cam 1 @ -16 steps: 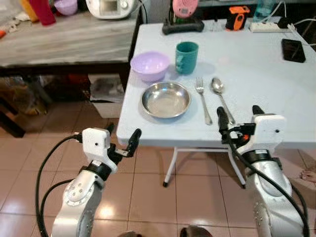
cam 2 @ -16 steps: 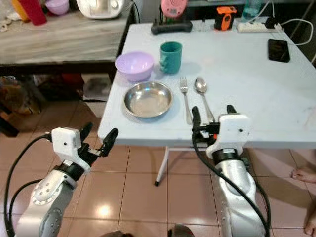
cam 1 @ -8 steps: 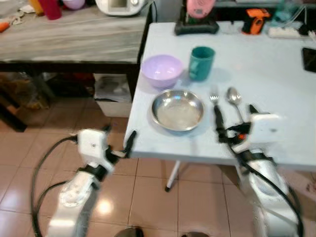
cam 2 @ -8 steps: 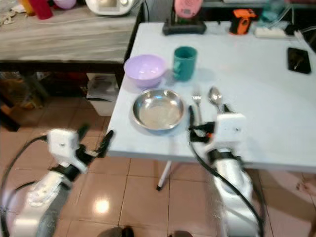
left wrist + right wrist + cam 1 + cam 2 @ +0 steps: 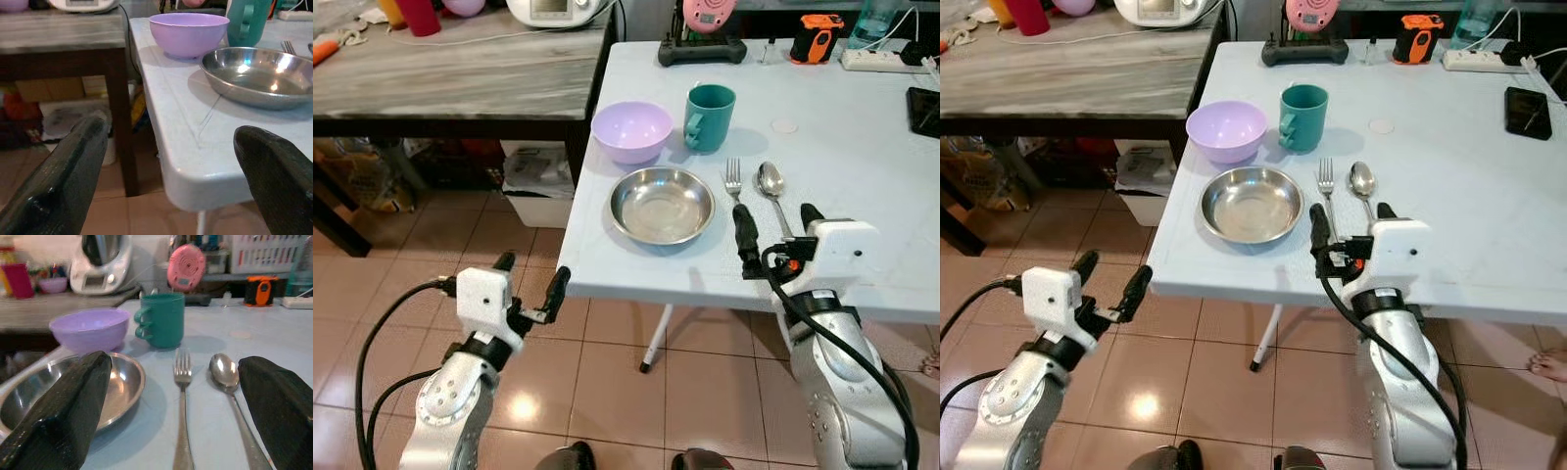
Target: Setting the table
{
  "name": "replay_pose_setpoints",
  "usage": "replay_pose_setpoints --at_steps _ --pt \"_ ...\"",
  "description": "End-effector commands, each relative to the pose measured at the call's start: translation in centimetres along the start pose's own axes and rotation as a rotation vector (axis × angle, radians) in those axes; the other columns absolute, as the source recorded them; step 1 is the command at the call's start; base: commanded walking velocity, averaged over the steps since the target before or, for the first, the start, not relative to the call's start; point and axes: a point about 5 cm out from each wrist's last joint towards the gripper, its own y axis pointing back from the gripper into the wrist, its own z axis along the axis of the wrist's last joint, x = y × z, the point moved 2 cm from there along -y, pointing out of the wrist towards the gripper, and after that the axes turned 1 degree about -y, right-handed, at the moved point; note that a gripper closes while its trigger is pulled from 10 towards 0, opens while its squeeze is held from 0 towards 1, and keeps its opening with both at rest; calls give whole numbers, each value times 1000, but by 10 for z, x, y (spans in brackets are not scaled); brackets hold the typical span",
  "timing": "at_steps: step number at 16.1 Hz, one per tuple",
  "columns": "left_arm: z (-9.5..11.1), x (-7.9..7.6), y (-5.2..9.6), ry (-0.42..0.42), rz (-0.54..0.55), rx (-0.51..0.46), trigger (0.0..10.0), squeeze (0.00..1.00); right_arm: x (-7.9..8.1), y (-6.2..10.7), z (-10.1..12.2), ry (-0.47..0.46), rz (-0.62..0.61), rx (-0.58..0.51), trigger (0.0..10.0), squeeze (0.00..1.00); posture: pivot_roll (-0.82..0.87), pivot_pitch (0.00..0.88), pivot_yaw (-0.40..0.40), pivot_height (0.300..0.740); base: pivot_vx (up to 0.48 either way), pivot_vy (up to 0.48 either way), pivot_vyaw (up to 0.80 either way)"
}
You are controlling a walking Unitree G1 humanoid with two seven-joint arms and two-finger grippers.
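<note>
steel plate (image 5: 663, 205), fork (image 5: 734, 183), spoon (image 5: 771, 186)

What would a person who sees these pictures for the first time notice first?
Most striking is the place setting at the white folding table's near left corner: a shiny round steel plate, with a lilac plastic bowl and a teal mug just behind it, and a steel fork and spoon lying parallel on its right. The open right gripper hovers over their handles; the open left gripper hangs below the table edge.

no legible text — none anywhere
</note>
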Motion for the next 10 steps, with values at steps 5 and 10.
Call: replay_pose_setpoints --at_steps 5,10 --pt "-2 -2 7 -75 -76 11 10000 0 -11 -16 -9 -37 2 45 10000 0 -119 215 53 740 0 0 0" --pt "1 -2 8 -119 -131 7 10000 0 4 -41 -3 -107 68 31 10000 0 -106 224 66 740 0 0 0"
